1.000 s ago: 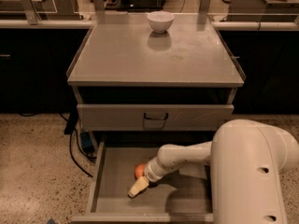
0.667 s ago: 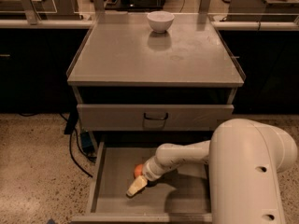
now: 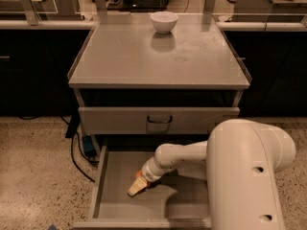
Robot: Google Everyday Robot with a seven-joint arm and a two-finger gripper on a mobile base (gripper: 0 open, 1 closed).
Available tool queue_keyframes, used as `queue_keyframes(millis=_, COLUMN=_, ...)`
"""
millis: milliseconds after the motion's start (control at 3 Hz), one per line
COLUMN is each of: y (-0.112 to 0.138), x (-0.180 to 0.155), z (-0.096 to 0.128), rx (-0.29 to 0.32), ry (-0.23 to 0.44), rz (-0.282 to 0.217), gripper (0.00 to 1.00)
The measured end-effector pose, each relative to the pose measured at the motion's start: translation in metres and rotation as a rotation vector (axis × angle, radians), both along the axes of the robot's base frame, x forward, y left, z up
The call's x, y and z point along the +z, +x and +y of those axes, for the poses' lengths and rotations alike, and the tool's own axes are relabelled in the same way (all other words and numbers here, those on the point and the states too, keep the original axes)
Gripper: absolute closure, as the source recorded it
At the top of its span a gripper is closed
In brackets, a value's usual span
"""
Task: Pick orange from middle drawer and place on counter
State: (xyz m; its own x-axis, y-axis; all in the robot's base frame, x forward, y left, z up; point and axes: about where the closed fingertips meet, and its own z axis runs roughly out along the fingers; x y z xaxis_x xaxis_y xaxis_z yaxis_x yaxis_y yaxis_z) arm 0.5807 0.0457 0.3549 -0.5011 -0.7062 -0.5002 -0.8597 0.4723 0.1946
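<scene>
My tool (image 3: pixel 136 188) sits low in the drawer (image 3: pixel 110 195), at the orange (image 3: pixel 140 176); I can't tell if it's gripped. Lifting and placing on the surface (image 3: pixel 158 56) remain.

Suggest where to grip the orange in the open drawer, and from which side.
Probably across its widest middle, from above: the orange is round and lies on the flat floor of the middle drawer. The gripper sits right at it, hiding most of it.

One orange (image 3: pixel 139 175), one white bowl (image 3: pixel 164 21), one desk (image 3: pixel 120 56), one middle drawer (image 3: pixel 115 193), one gripper (image 3: pixel 135 189) inside it at six o'clock.
</scene>
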Motion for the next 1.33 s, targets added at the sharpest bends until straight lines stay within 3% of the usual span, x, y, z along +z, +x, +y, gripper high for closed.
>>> queue_keyframes(millis=333, y=0.0, x=0.0, z=0.0, rx=0.0, ry=0.0, rz=0.0, gripper=0.5)
queue_keyframes(millis=1000, y=-0.0002, x=-0.0001, z=0.0001, rx=0.0, ry=0.0, rz=0.0, gripper=0.96)
queue_keyframes(millis=1333, y=-0.0036, x=0.007, z=-0.0006, rx=0.01, ry=0.006, rz=-0.003, gripper=1.0)
